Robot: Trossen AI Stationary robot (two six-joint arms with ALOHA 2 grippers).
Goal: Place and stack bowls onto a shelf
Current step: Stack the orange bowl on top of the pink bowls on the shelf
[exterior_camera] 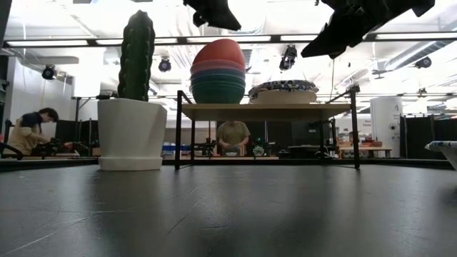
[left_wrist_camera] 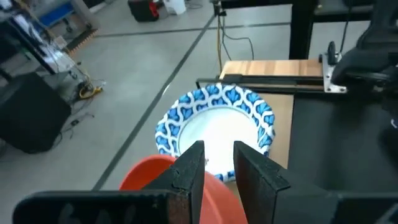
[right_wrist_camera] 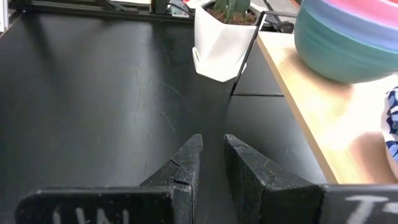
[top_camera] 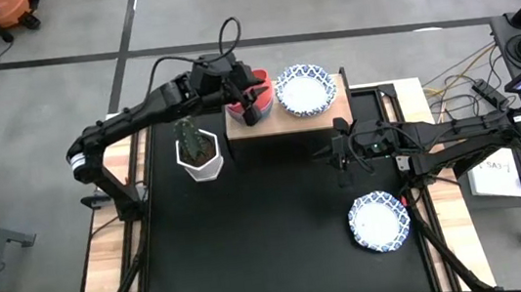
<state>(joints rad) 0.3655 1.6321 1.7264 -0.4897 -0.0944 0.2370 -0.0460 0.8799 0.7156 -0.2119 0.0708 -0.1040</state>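
Observation:
A stack of plain bowls [exterior_camera: 218, 71] stands on the left part of the light-wood shelf [top_camera: 287, 121], green at the bottom and a red bowl [left_wrist_camera: 155, 180] on top. Patterned blue-and-white bowls [top_camera: 305, 90] are stacked on the shelf's right part. Another patterned bowl [top_camera: 379, 223] lies on the black table near its right edge. My left gripper [left_wrist_camera: 219, 163] hovers just above the red bowl with a narrow gap between its fingers. It stands clear of the bowl in the low view [exterior_camera: 214, 14]. My right gripper [right_wrist_camera: 212, 149] is also narrowly open and hangs over the table in front of the shelf's right end [top_camera: 337, 147].
A white hexagonal pot with a cactus [top_camera: 199, 151] stands on the table just left of the shelf, under my left arm. The black table top [top_camera: 273, 253] stretches in front of the shelf. People sit in the room behind the table [exterior_camera: 232, 135].

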